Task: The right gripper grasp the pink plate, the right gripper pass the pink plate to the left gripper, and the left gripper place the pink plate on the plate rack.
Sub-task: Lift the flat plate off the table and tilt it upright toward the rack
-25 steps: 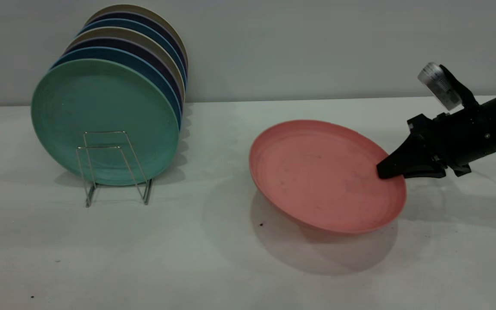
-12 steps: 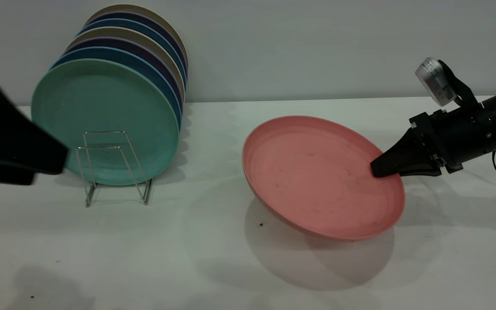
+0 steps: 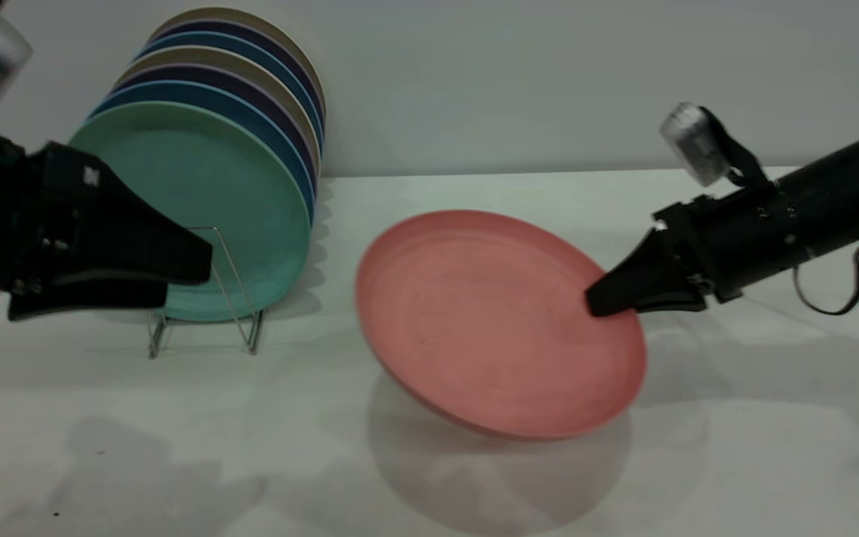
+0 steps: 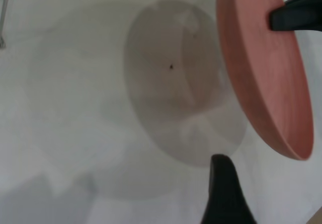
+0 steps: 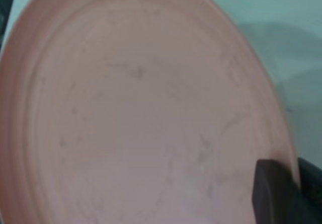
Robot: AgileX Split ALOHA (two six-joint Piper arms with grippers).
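The pink plate point(image 3: 489, 321) hangs tilted above the table, its hollow side facing the camera. My right gripper point(image 3: 602, 302) is shut on the plate's right rim, one jaw inside point(image 5: 271, 194) and one behind the edge. The right wrist view is almost filled by the pink plate point(image 5: 141, 113). My left gripper point(image 3: 187, 287) stands open with nothing in it, in front of the plate rack point(image 3: 239, 298), a short way left of the plate. The left wrist view shows one of its fingers point(image 4: 224, 194), the pink plate point(image 4: 261, 78) edge-on and the right gripper point(image 4: 297, 15) on it.
The wire rack holds a row of upright plates, a mint-green plate point(image 3: 206, 201) in front, then blue, dark and beige ones. Its two front loops are bare. The white table point(image 3: 429, 477) carries the plate's shadow, and a grey wall stands behind.
The right gripper has carried the pink plate leftward and slightly up. The left arm has come in from the left edge and now stands before the rack.
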